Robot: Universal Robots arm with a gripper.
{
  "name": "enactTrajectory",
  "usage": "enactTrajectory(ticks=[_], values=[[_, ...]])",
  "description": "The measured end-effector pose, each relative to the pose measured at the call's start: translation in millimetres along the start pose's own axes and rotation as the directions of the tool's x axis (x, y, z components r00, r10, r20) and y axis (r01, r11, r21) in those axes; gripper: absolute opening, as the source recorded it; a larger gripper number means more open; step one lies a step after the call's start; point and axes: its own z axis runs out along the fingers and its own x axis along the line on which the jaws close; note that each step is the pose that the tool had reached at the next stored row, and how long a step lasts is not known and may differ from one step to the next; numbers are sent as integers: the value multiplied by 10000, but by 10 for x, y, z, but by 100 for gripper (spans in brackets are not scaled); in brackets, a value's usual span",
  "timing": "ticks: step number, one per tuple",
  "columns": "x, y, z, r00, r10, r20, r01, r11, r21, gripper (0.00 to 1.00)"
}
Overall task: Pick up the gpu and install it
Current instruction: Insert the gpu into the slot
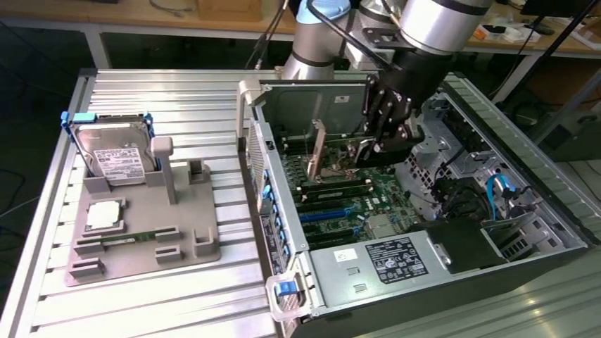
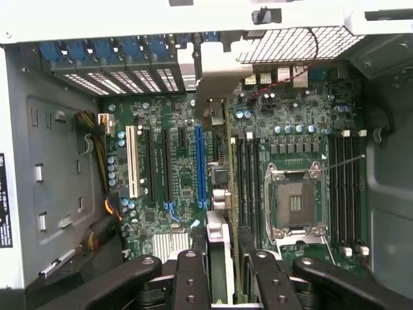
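Note:
My gripper reaches down into the open computer case and is shut on the gpu. In the exterior view the card stands on edge over the motherboard, its end bracket toward the case's rear wall. In the wrist view the gpu is a thin edge-on strip between my two black fingers. It runs on to the bracket by the rear slot openings. It hangs right beside the long blue slot; I cannot tell whether it touches the board.
A grey fixture tray on the exterior view's left carries a silver hard drive, a processor chip and a memory stick. Inside the case are the empty processor socket, the power supply, cables and a drive cage.

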Motion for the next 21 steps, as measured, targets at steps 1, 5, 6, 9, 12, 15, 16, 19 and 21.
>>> enactTrajectory(ticks=[1,5,6,9,12,15,16,19,21], values=[[3,20,13,10000,0,1,0,10000,1,30],[14,86,60,10000,-1,1,1,10000,1,30],[16,102,70,10000,0,2,0,10000,0,30],[27,124,109,10000,-1,1,1,10000,-2,30],[67,129,165,10000,-1,1,1,10000,-3,30],[102,125,247,10000,0,1,0,10000,-3,30],[106,124,266,10000,0,1,0,10000,-3,30],[110,121,323,10000,0,1,0,10000,-3,30],[111,121,364,10000,-1,1,1,10000,-4,30]])
